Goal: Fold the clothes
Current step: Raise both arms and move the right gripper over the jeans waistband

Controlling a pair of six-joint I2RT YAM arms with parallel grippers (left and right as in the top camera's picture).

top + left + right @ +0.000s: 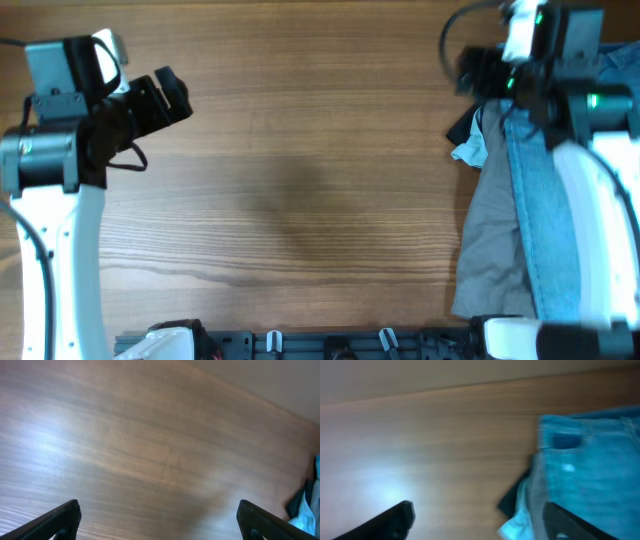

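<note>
Two claws hung open, gripping nothing: left claw (159,510) above the desk (150,435), jeans (590,455) just beside the right claw (479,510) (grey shorts (490,230) alongside).

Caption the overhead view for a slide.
Light blue jeans lie heaped with grey shorts at the edge of the wooden table, under the right arm.

Left tool (157,506), right tool (479,506), jaws wide.
</note>
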